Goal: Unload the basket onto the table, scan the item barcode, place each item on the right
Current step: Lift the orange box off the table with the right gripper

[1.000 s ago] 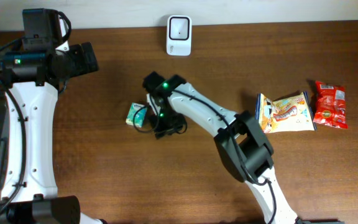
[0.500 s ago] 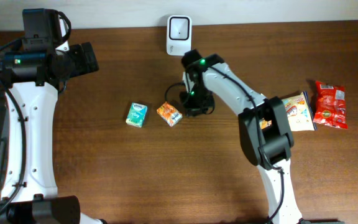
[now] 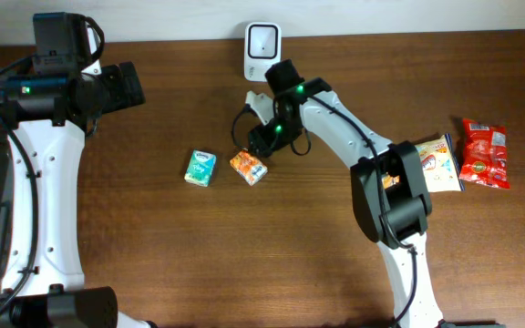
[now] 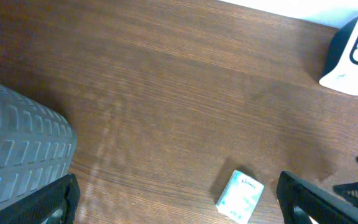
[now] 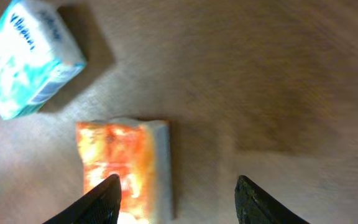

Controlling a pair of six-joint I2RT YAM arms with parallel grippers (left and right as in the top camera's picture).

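An orange packet (image 3: 248,167) is seen unheld near the middle of the table (image 3: 244,273), short of the scanner (image 3: 262,39) at its far edge. The right gripper (image 5: 178,186) is spread empty above the packet. Scanning is judged undone.

The left white-and-black robot arm (image 3: 39,200) rose along the left edge of the brown wooden table (image 3: 244,264), its black wrist bent rightwards near the far left corner. The left black two-finger gripper (image 3: 128,85) pointed along the far edge, its fingers (image 4: 48,202) spread wide and empty. The right white-and-black arm (image 3: 343,128) reached from the near edge up, then leftwards toward the middle of the far edge, with its elbow out to the right. The right black two-finger gripper (image 3: 255,138) pointed down at the table, its fingers (image 5: 101,202) parted and gripping nothing.
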